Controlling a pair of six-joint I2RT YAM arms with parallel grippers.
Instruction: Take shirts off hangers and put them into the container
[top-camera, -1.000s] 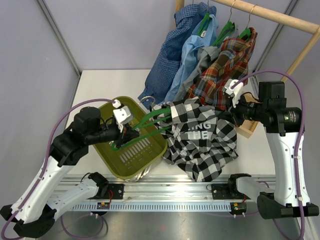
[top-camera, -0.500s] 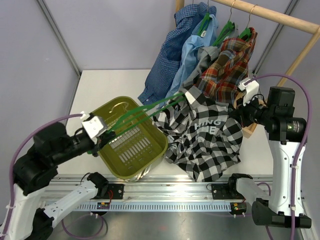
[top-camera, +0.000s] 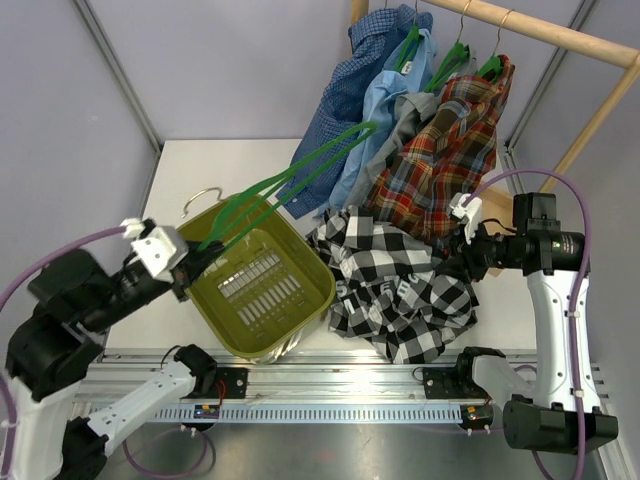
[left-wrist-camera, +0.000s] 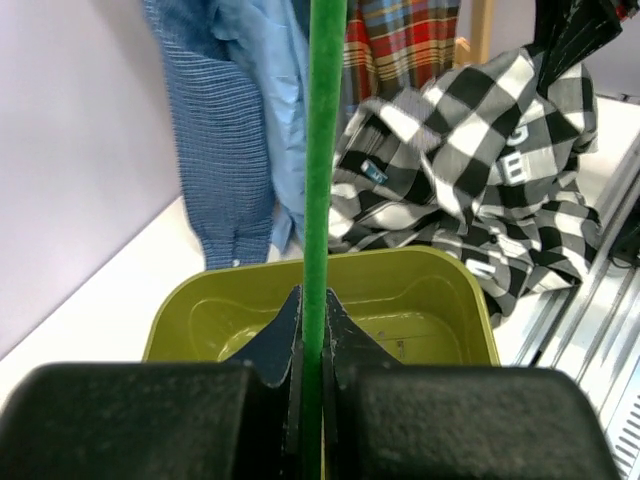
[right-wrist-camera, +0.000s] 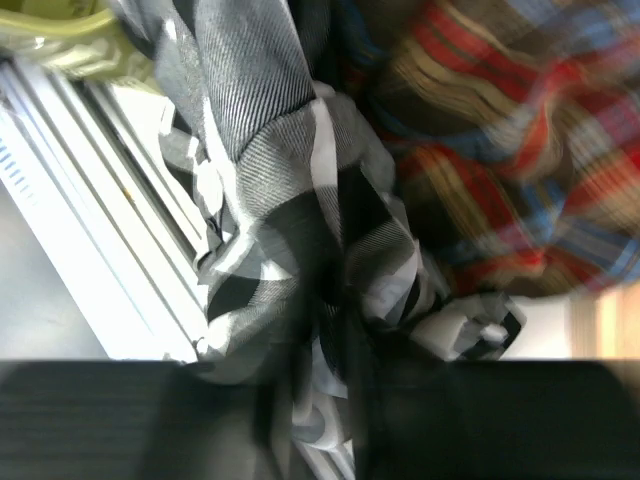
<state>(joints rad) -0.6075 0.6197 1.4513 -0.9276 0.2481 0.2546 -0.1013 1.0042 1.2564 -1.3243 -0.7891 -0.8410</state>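
Left end effector (left-wrist-camera: 312, 322) clamps the green hanger (left-wrist-camera: 325, 150) above the container (top-camera: 222, 322); right end effector (top-camera: 452, 268) meets the checked shirt (top-camera: 400, 300) beside it, grip unclear

We hold the green hanger (top-camera: 290, 186) in our left gripper (top-camera: 190, 263) above the olive container (top-camera: 303, 309), its far end reaching the hanging shirts (top-camera: 440, 165), while the black-and-white check shirt (top-camera: 400, 292) lies heaped on the table (top-camera: 210, 165) beside the container, our right gripper (top-camera: 461, 262) at its right edge.

The green hanger (left-wrist-camera: 325, 150) has left the checked shirt (top-camera: 400, 290) (now slumped).
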